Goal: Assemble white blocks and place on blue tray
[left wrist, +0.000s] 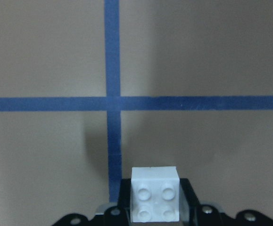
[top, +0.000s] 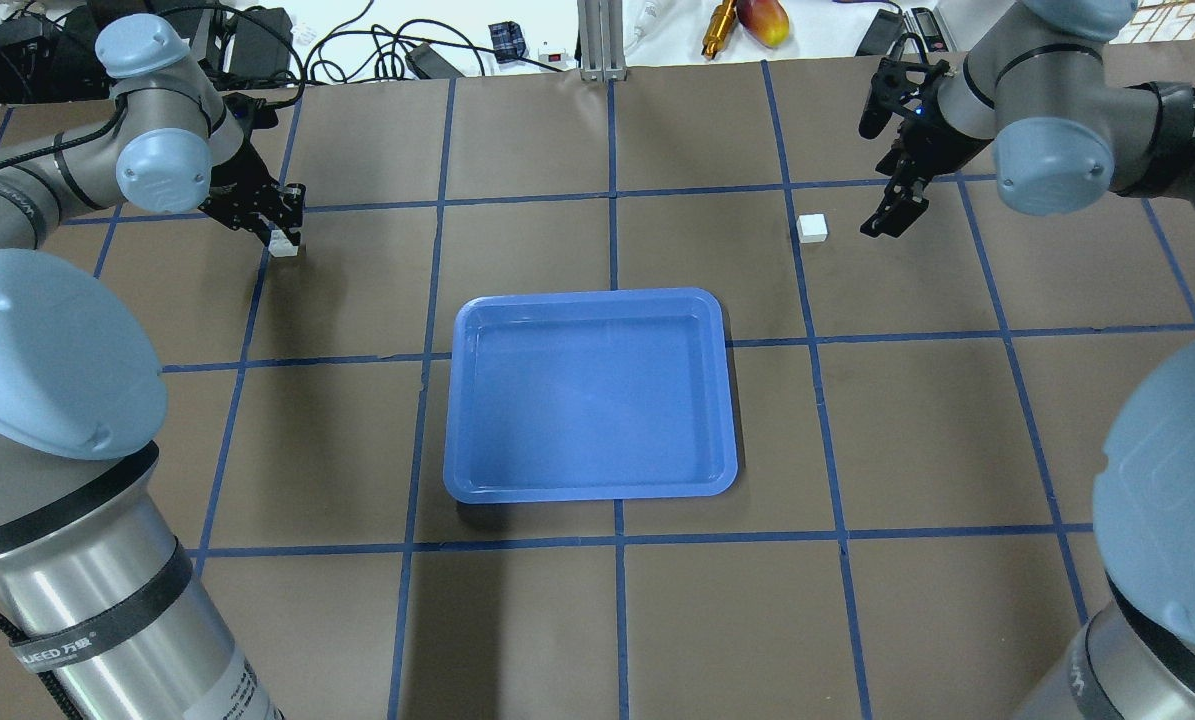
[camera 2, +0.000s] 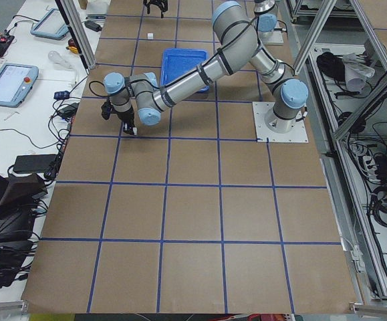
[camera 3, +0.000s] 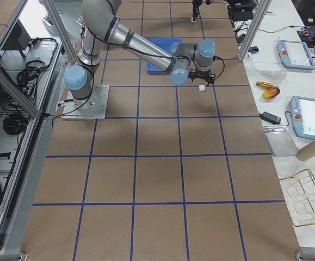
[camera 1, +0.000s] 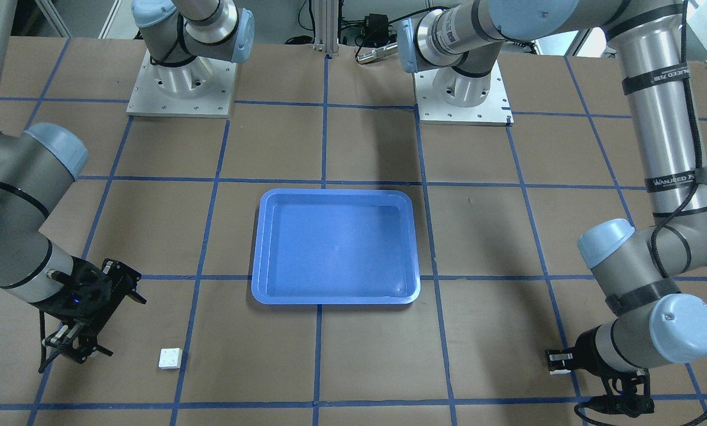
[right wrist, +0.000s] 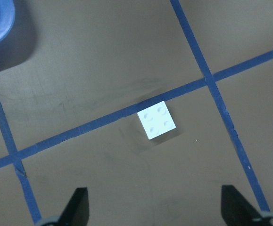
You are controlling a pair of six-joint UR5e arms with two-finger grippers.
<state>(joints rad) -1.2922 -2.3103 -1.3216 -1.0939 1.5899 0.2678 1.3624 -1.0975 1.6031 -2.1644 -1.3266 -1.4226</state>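
White block (left wrist: 154, 194) clamped in left fingers (left wrist: 125, 201) | second white block (right wrist: 156, 120) ahead of wide-open right fingers (right wrist: 78, 207)

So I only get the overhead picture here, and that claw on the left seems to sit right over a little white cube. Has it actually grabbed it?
Observer: Yes. In the left wrist camera the left gripper is closed on that white block, its fingers tight against two opposite sides.
Visitor: Is the other cube bumps-up?
Observer: Yes. The right wrist camera shows the second white block lying with four studs up, beside a blue tape line.
Visitor: And the claw near it?
Observer: The right gripper is open. Its fingertips stand wide apart, short of that block and not touching it.
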